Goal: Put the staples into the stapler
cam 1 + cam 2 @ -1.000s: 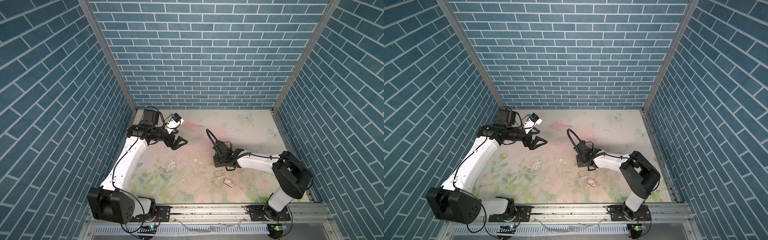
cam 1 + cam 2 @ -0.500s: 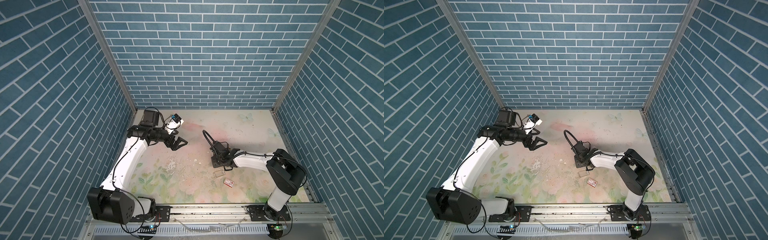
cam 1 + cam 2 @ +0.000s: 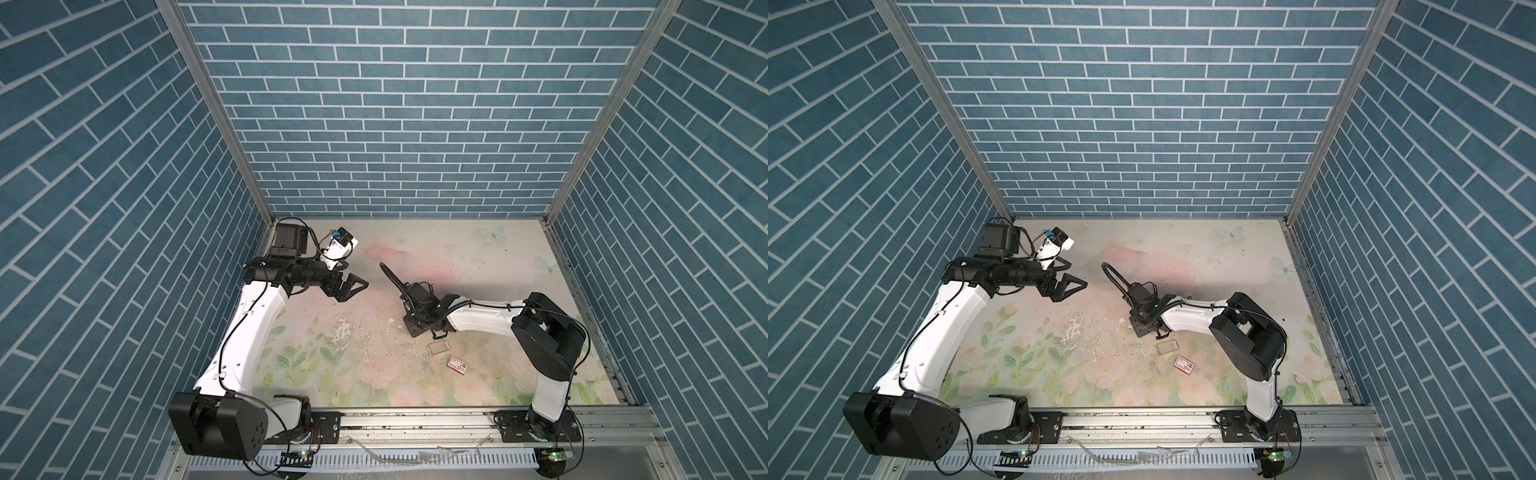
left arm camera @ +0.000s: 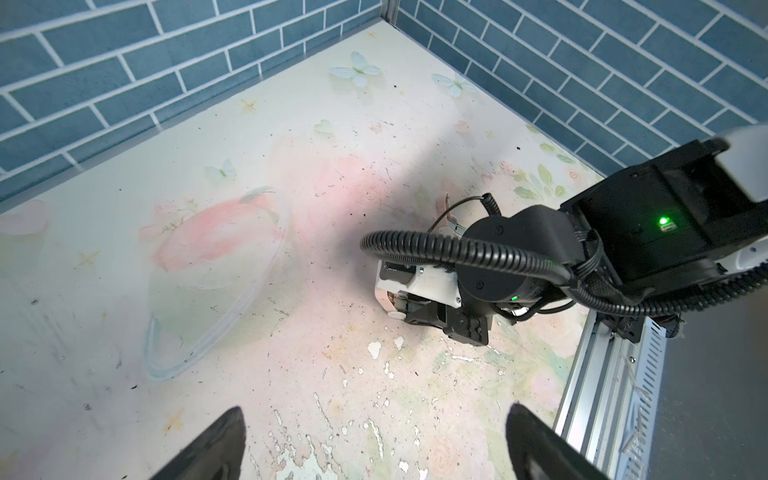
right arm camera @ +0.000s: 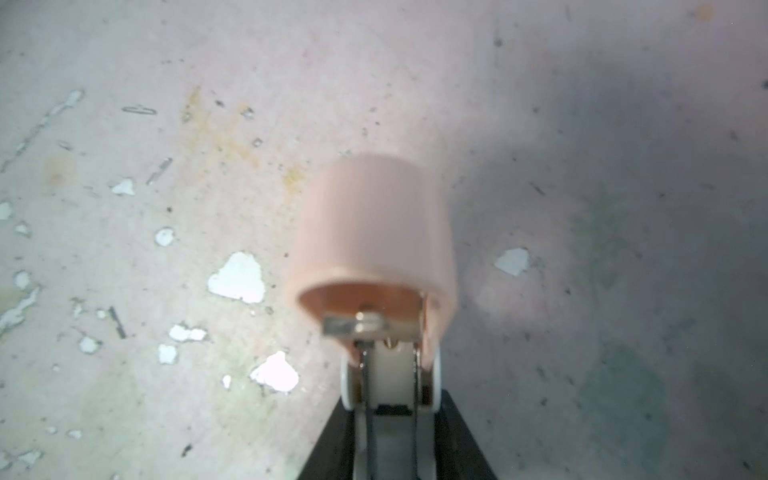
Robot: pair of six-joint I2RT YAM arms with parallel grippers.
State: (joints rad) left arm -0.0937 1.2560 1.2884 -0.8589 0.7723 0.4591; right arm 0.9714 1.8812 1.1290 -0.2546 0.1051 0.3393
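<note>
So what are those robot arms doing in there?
The right gripper is clamped on a little pink stapler, low over the flowery table. The stapler's pink top looks swung open, with metal showing underneath. The left gripper hangs open above the table, holding nothing. A clear little tray and a red-and-white box lie near the right arm. I can't make out a strip of staples anywhere.

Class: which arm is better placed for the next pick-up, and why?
Left, probably: the left gripper hangs empty with jaws wide open, while the right gripper is closed on the stapler, so it is not free.
</note>
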